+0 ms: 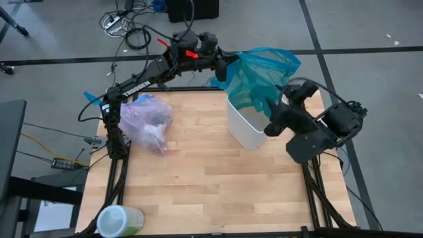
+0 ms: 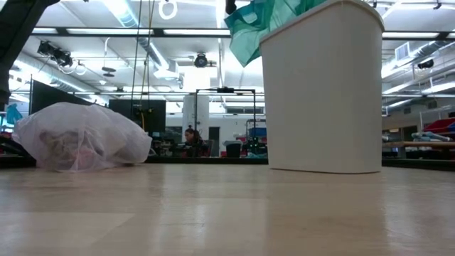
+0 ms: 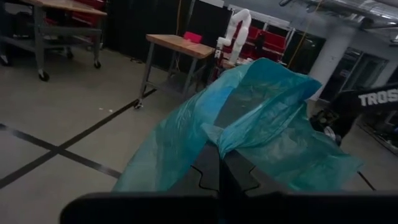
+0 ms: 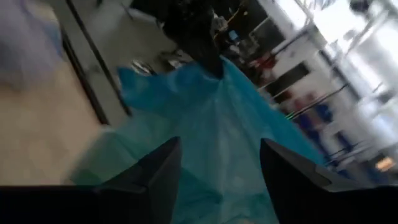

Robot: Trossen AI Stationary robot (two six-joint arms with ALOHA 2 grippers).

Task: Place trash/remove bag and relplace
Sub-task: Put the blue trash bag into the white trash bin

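Note:
A white bin (image 1: 246, 129) stands at the table's far right. A translucent teal bag (image 1: 261, 76) hangs into it, and its upper part is drawn up beyond the bin's far rim, where my left gripper (image 1: 228, 68) is shut on it. My right gripper (image 1: 272, 122) is open, level at the bin's right rim, with teal plastic right ahead of its fingers (image 4: 165, 171). The pale pink-lavender bag (image 1: 147, 122) lies bunched on the table at the far left. Trash (image 2: 64, 146) shows dimly through it. My left gripper pinches a bunched fold of the teal bag (image 3: 219, 144) between its two shut fingers, coming level from the table's far left. The plastic spreads loosely past the fingers, and its lower part hangs down into the bin. My right gripper: I cannot tell whether its fingers touch the teal plastic.
A green-and-white cylinder (image 1: 119, 221) lies at the near left corner. Bare wood (image 1: 198, 178) stretches between the pink bag, the bin and the near edge. Cables (image 1: 125, 30) lie on the floor beyond the far edge.

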